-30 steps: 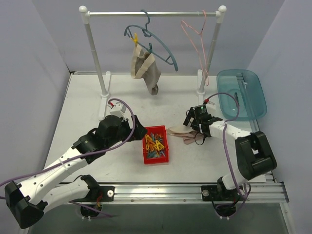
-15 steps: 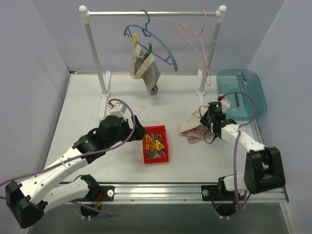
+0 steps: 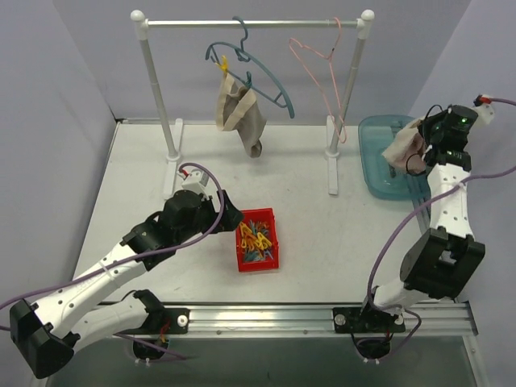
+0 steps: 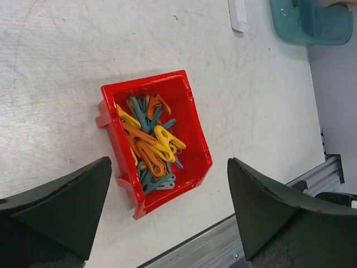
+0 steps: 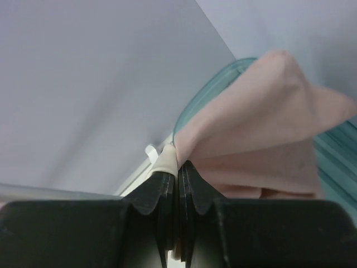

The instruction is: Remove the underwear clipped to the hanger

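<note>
change: pink underwear [image 3: 401, 147] gone from the table right of the red bin [image 3: 243, 260], now raised at far right over the teal tray [image 3: 379, 187]; left arm unmoved
right arm: reaching far and right, wrist high above the tray
right gripper [image 5: 178, 167]: clamped on a pinch of the pink cloth, rest drooping toward the tray
left arm: bent low, left of centre
left gripper [image 3: 231, 216]: jaws spread wide, holding nothing, above the bin of clips [image 4: 150, 142]
remaining: beige underwear [image 3: 239, 114] clipped to the teal hanger [image 3: 266, 72] on the far rack [image 3: 250, 22]

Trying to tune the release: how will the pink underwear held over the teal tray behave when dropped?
Likely floppy: the pink underwear drapes from the shut right gripper. Probably light, hanging from one pinched edge. It should crumple, not roll, in the teal tray.
</note>
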Motion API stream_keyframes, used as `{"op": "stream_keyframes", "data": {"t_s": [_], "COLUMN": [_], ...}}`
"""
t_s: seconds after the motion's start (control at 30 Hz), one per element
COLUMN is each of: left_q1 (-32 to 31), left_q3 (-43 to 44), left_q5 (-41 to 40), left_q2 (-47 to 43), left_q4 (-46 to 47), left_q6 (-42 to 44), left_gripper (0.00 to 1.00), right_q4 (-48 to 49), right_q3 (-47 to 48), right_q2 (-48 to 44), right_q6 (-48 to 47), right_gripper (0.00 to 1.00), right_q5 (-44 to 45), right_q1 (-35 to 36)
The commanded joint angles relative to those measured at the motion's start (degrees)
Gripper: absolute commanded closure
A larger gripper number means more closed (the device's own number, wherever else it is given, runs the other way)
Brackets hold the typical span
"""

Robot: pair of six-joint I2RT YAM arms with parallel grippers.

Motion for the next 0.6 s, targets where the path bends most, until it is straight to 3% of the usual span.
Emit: {"op": "stream_keyframes", "data": {"t_s": [0.0, 0.13, 0.17, 0.2, 0.27, 0.3, 0.33, 0.43, 0.57], "left_q1": [0.4, 0.5, 0.6, 0.6, 0.6, 0.7, 0.8, 1.4, 2.2], "left_q3": [1.5, 1.7, 1.8, 1.8, 1.7, 1.8, 1.8, 1.7, 1.5], "left_q5": [0.6, 0.7, 0.7, 0.6, 0.3, -0.1, -0.3, -0.4, -0.1], "left_q2": [0.1, 0.8, 0.7, 0.7, 0.3, 0.1, -0.3, -1.1, -2.3], "left_q4": [3.6, 3.5, 3.4, 3.1, 3.0, 2.6, 2.5, 2.0, 2.0], "left_q6": [0.4, 0.9, 1.0, 1.2, 1.7, 1.7, 1.9, 2.5, 2.8], "left_gripper": [0.06, 0.07, 0.06, 0.07, 0.06, 0.07, 0.07, 0.07, 0.06], "right_q4": [1.3, 1.6, 0.6, 0.2, 0.0, 0.0, 0.0, -0.5, -2.4], "right_q3": [2.7, 6.6, 7.3, 8.2, 8.0, 7.7, 7.7, 5.9, 2.1], "right_q2": [8.8, 16.8, 18.6, 18.9, 17.2, 16.1, 14.7, 7.3, -7.4], "right_q6": [1.2, -0.4, -0.7, -1.1, -1.3, -1.5, -2.1, -2.6, -4.8], "right_gripper": [1.0, 1.0, 0.95, 0.63, 0.37, 0.14, 0.01, 0.0, 0.0], "right_q5": [-4.0, -5.2, -5.2, -4.8, -3.0, -2.1, -1.2, 0.8, 11.8], "right_q1": [-0.4, -0.5, -0.4, -0.5, -0.3, -0.1, 0.1, 0.5, 3.2]}}
